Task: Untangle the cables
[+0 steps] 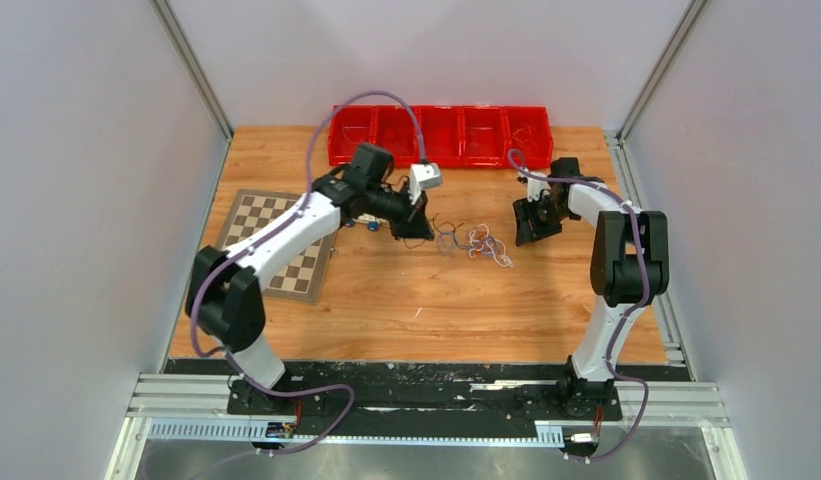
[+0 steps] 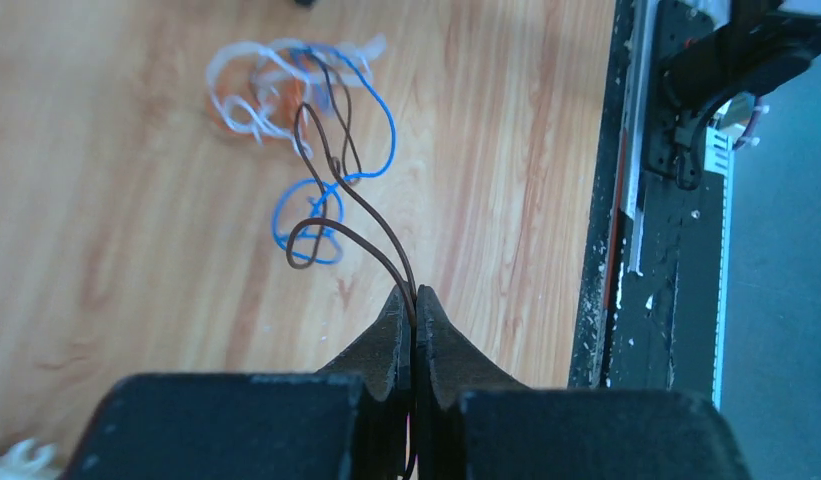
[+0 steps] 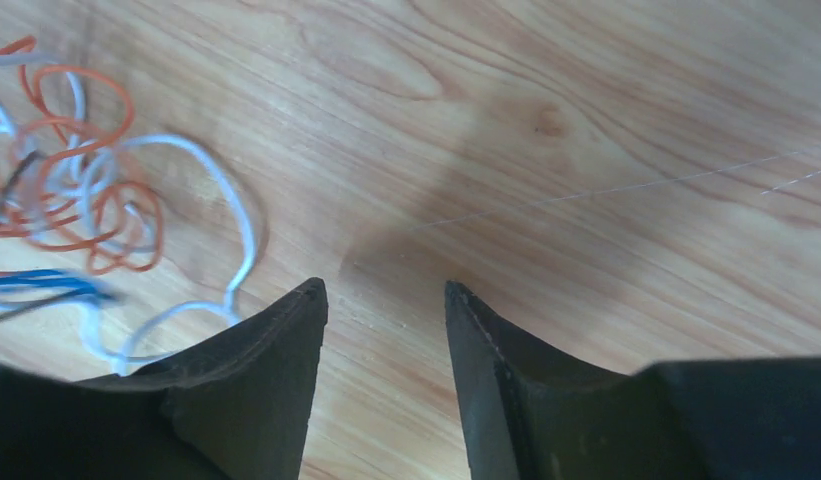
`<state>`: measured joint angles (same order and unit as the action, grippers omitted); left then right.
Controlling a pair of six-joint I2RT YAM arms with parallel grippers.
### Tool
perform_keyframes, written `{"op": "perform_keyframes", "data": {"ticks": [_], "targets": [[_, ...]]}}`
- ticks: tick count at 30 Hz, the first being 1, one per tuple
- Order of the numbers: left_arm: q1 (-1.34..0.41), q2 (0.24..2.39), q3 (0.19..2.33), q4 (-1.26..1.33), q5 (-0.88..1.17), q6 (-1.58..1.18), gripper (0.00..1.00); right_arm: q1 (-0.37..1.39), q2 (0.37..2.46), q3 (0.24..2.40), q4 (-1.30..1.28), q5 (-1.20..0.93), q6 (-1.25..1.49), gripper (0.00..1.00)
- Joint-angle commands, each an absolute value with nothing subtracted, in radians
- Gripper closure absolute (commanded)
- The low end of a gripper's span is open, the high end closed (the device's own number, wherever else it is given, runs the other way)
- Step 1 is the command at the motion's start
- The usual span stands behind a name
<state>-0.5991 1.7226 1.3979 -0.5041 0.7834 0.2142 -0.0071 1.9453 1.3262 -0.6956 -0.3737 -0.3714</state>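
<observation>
Rail [image 1: 426,395], black, along the nearest edge, with both arm bases bolted to it. Beyond it, wooden table [image 1: 436,310], with chequered board [image 1: 286,250] at the left below the left arm.

Left gripper [image 2: 414,305]: pinched fully together on one dark wire [image 2: 331,165]. Two runs of that wire lead from the fingertips into the heap.

Right gripper [image 3: 386,300]: about half open, nothing between the fingers [image 3: 286,345]. Hovers low over bare wood, just beside the white wire [image 3: 241,215] at the heap's edge; cannot tell whether touching the table.

Cables [image 1: 476,242]: one loose tangle at mid-table, between the two grippers. Made up of white wire, orange wire [image 3: 96,190], blue wire [image 2: 381,130] and the dark wire, all crossing one another. Dark wire threaded through loops of the blue.

Farthest: row of red bins [image 1: 441,135] along the back edge.

Step in hand, by judgement: drawing the dark wire out of the knot, with one strand already lying apart from the heap, in the right-hand red bin.

Next move, by judgement: calls for pinning the rest of the heap with the free right gripper, or taking a second strand there. Then a slow pull away, to slip the blue loops off rather than tighten them.

Risk: whole bundle dragged along behind the held wire.
</observation>
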Motion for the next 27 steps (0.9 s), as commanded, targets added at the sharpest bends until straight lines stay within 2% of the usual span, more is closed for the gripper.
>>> {"op": "perform_keyframes", "data": {"ticks": [1, 6, 8, 12, 17, 22, 27], "targets": [[-0.541, 1.578, 1.455, -0.602, 0.896, 0.345, 1.0, 0.027, 1.994, 1.319, -0.639, -0.232, -0.383, 0.51], [-0.482, 1.551, 1.57, -0.696, 0.921, 0.374, 1.0, 0.04, 1.991, 1.297, -0.636, -0.203, -0.405, 0.56], [-0.475, 1.555, 1.61, -0.756, 0.917, 0.422, 1.0, 0.036, 1.969, 1.308, -0.666, -0.276, -0.422, 0.5], [-0.475, 1.566, 1.615, -0.802, 0.92, 0.461, 1.0, 0.016, 1.804, 1.306, -0.69, -0.663, -0.452, 0.28], [-0.475, 1.573, 1.623, -0.787, 0.925, 0.445, 1.0, 0.08, 1.569, 1.243, -0.574, -0.915, -0.436, 0.13], [-0.474, 1.569, 1.644, -0.772, 0.936, 0.425, 1.0, 0.228, 1.451, 1.139, -0.342, -0.972, -0.341, 0.07], [-0.475, 1.565, 1.684, -0.778, 0.993, 0.411, 1.0, 0.4, 1.471, 1.034, 0.039, -0.862, -0.232, 0.07]]}}
